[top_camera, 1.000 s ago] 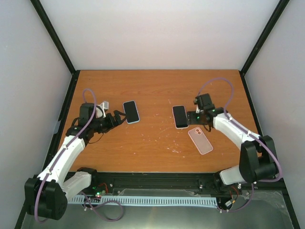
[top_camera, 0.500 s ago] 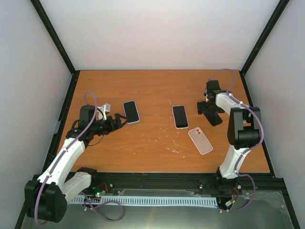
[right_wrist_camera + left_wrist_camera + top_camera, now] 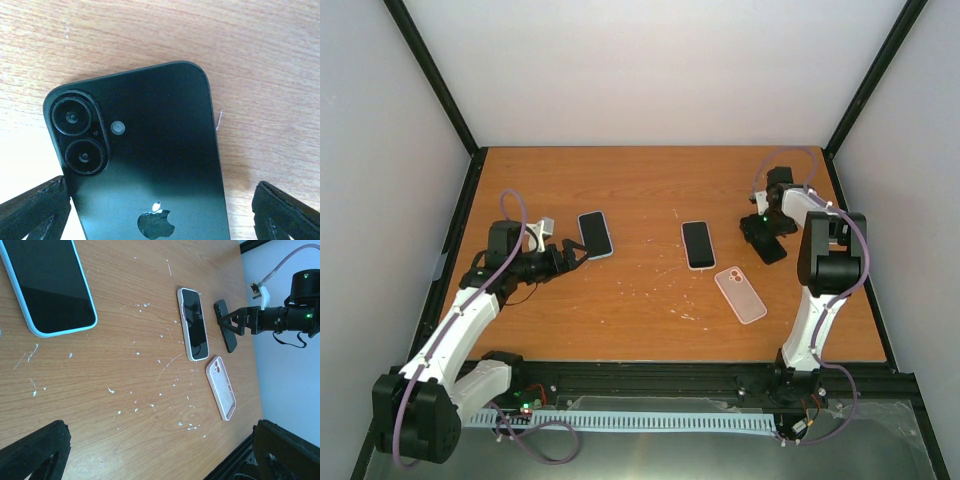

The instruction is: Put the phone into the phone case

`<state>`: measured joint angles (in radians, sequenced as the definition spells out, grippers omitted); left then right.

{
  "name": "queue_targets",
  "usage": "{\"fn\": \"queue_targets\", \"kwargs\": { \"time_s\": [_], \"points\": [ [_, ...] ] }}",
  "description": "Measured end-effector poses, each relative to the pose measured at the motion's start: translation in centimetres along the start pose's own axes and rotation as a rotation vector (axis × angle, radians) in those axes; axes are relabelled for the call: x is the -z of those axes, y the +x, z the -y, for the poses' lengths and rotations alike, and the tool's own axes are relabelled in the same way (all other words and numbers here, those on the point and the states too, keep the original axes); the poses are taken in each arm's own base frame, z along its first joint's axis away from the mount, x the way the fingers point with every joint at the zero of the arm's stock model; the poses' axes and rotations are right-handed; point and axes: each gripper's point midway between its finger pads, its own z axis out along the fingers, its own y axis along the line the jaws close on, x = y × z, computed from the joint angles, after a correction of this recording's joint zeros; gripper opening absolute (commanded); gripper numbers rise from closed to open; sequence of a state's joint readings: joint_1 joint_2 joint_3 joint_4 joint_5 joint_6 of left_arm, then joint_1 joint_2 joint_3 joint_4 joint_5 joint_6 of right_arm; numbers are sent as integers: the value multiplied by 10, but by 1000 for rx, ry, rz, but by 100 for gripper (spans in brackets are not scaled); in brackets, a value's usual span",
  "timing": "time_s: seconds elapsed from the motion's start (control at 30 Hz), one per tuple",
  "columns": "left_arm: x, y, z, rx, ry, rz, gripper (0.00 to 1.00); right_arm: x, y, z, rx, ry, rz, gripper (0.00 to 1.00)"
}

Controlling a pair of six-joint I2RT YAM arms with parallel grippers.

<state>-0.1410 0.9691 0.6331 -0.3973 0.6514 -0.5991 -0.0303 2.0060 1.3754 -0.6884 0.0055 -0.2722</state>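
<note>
My right claw (image 3: 159, 212) stood spread astride the black phone (image 3: 145, 160); stiff, slick glass, I judged, best pinched across its long edges.

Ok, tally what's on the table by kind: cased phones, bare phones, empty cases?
Cased phones: 2, the blue-rimmed phone and the pale-rimmed phone
Bare phones: 1, the black phone, face down
Empty cases: 1, the pink case
Total: 4

The left arm (image 3: 455, 325) and right arm (image 3: 812, 318) share white tubular links and black joint housings; a thin purple cable (image 3: 521, 212) loops along each; a green light (image 3: 306, 316) glows on the right wrist; the right gripper (image 3: 160, 212) has matte black fingers (image 3: 282, 212).
</note>
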Motion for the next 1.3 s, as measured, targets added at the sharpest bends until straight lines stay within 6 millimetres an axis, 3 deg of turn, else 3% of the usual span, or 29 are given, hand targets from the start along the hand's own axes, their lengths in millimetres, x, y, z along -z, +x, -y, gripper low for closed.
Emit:
{"fn": "queue_targets", "kwargs": {
  "time_s": [0.3,0.57,0.77,0.87,1.0,1.3],
  "points": [
    [-1,1,-1,5,0,-8,99,-4,0,0,-8,-74,2,89],
    [-1,1,1,6,6,-6,99,-3,0,1,-77,-93,23,71],
    [7,-1,10,-8,31,20,99,5,12,-9,-197,-124,40,67],
    [12,-2,15,-21,45,42,100,6,19,-15,-245,-144,35,67],
    [13,2,14,-7,51,47,99,8,21,-19,-271,-149,41,81],
    [12,9,9,22,49,39,99,7,22,-30,-211,-94,22,83]
  ]
}}
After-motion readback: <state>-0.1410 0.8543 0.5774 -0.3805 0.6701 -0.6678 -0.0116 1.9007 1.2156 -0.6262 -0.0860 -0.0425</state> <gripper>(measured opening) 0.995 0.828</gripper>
